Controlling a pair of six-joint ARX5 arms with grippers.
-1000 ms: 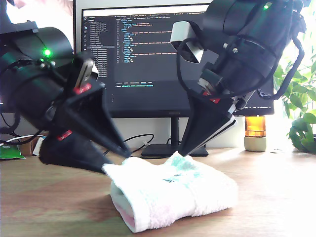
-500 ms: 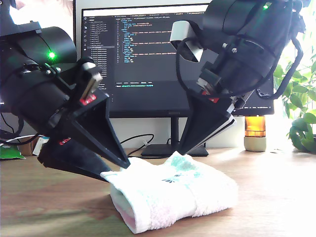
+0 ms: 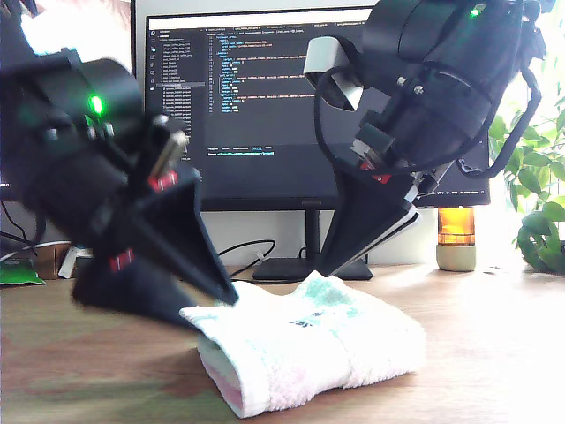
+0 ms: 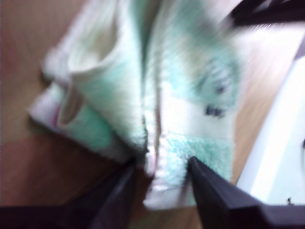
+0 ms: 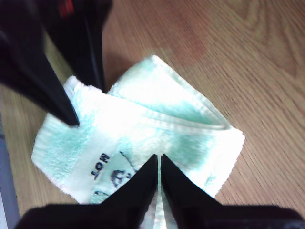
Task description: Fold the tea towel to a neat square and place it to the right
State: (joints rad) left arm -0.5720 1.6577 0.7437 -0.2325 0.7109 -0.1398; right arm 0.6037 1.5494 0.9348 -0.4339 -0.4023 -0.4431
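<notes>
"Towel placement first: where does it lie?"

"The tea towel [image 3: 309, 353] sits folded in a thick bundle on the wooden table [image 3: 477, 371], lower centre of the exterior view. Its long axis runs from that view's left to its right, with a rounded fold facing the camera."

"What do the wrist views add?"

"The second wrist view shows my second gripper [image 5: 158, 160] pressed together on a thin edge of the towel, and layered folds with dark printing on a white band. The exterior view only shows that pincer's tip [image 3: 322, 272] meeting the towel's raised back edge. The first wrist view is blurred, yet it shows my first gripper [image 4: 164, 164] spread, a towel edge lying between the two fingers. In the exterior view that arm is a dark smear at centre left, its tip [image 3: 216, 305] at the towel's left corner."

"Anything around it?"

"A monitor [image 3: 256, 106] with code fills the upper centre behind both arms. An amber jar [image 3: 456, 237] stands at middle right, a leafy plant [image 3: 538, 194] at the right edge. A black cable [image 3: 243, 249] trails near the monitor's foot. The table to the towel's right is bare wood."
</notes>
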